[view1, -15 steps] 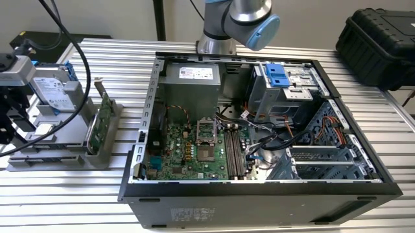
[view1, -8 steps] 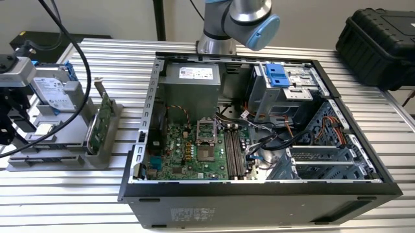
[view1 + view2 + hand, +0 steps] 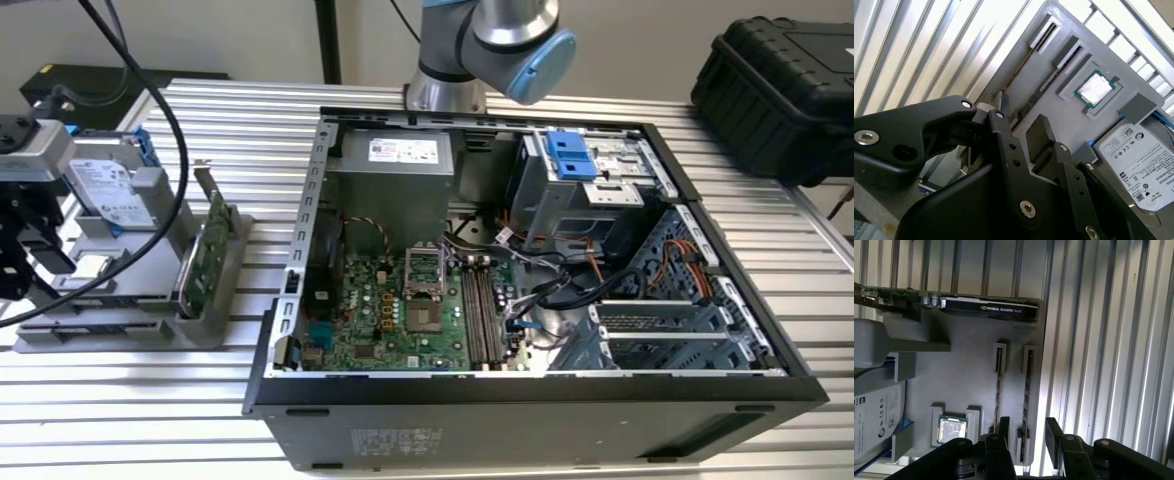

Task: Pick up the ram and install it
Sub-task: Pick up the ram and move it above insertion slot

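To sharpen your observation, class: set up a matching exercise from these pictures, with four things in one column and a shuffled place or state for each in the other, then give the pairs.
Things:
1 ram
2 chip
3 drive
4 case

Places or states:
A open, motherboard showing
B silver, white label
C on edge in narrow tray slots
D small, square, flat on the tray

Pairs: 1-C, 2-D, 3-B, 4-A

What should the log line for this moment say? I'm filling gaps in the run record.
phase: pick | gripper: open, poised across ram | ram: on edge in tray slot, not lifted
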